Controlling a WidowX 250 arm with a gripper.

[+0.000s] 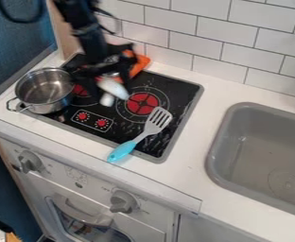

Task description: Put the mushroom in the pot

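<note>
Jaws hold one white mushroom (114, 88); one metal pot (54, 105), one blue-handled spatula (149, 130).

One mushroom (113, 88) was between the jaws, one metal pot (45, 90) near them and one orange item (139, 65) just behind. In front of them lay one spatula (149, 130), two red dials (101, 123) and two oven knobs (123, 202); one sink (260, 142) stood well apart.

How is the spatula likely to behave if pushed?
The spatula has a thin, slotted head, so it is probably light for its size. Lying flat on the glossy stovetop, it would likely slide rather than roll. Its blue handle juts past the stovetop's rim, so a push there might swivel it.
</note>
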